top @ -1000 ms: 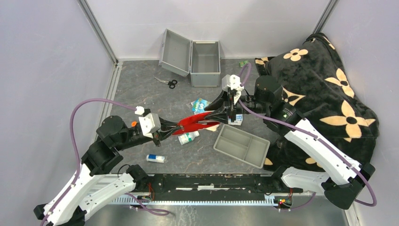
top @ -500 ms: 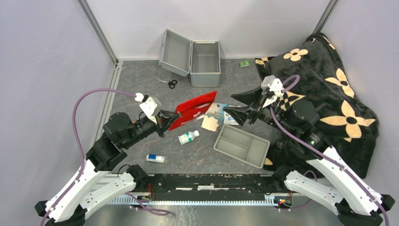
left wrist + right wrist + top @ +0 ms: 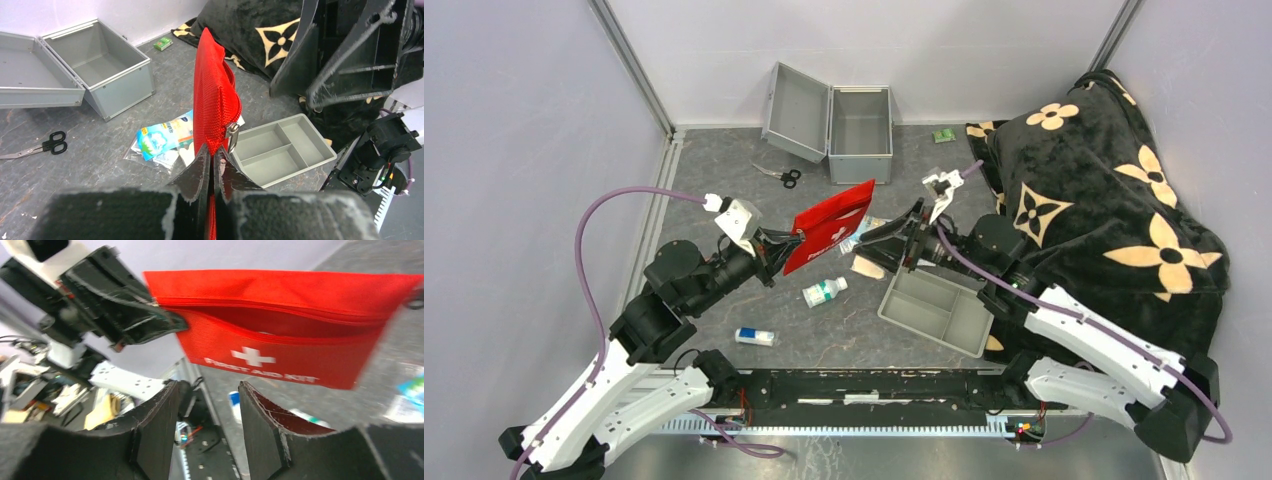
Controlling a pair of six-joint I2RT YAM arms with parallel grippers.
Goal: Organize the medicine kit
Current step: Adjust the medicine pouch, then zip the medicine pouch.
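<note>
Surface: dark mottled table (image 3: 714, 190) boxed in by pale walls, with a black flowered blanket (image 3: 1114, 200) heaped on the right.
Left gripper (image 3: 214, 150): pinched tight on one short end of the red first-aid pouch (image 3: 215, 100), holding it up on edge above the table with the zip slider hanging near the fingers.
Right gripper (image 3: 207, 387): jaws apart with nothing between them, pointed at the pouch's white-cross face and not touching it.
Pouch mouth: the right wrist view shows the zip parted along the top.
Close by: sachets (image 3: 165, 137) lie beneath the pouch, the grey divided tray (image 3: 934, 305) just right of them, and a small bottle (image 3: 824, 292) nearer the bases.
Further out: scissors (image 3: 779, 176) and a small blue-and-white box (image 3: 755, 337).
Medicine kit (image 3: 861, 167): at the far edge, well apart from both arms, with its lid swung open to the left and nothing visible inside.
Likely step: getting a second hold on the pouch.
Doing it well: take the free fabric edge opposite the left hold rather than the zip pull, close squarely, and keep the left pinch firm so the pouch does not twist.
</note>
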